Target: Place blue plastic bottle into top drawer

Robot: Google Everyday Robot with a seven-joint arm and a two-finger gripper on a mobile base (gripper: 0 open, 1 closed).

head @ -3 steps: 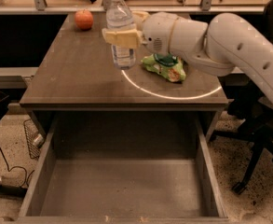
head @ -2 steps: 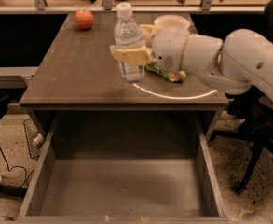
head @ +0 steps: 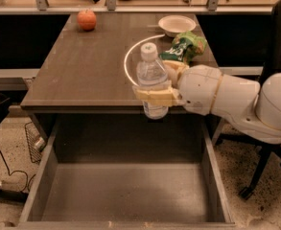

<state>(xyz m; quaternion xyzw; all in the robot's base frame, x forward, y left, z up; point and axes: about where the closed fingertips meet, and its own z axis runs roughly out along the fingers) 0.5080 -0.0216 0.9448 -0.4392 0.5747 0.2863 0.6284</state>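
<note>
Worktop (head: 82, 75), dark wood; top drawer (head: 49, 176) stands open below its front edge. White arm (head: 236, 102) enters from the right. Gripper (head: 154, 96): fingers (head: 149, 95) clamped on blue plastic bottle (head: 151, 73), held upright at the front edge, above the drawer. Behind: green bag (head: 185, 46), bowl (head: 176, 24), apple (head: 87, 19).
</note>
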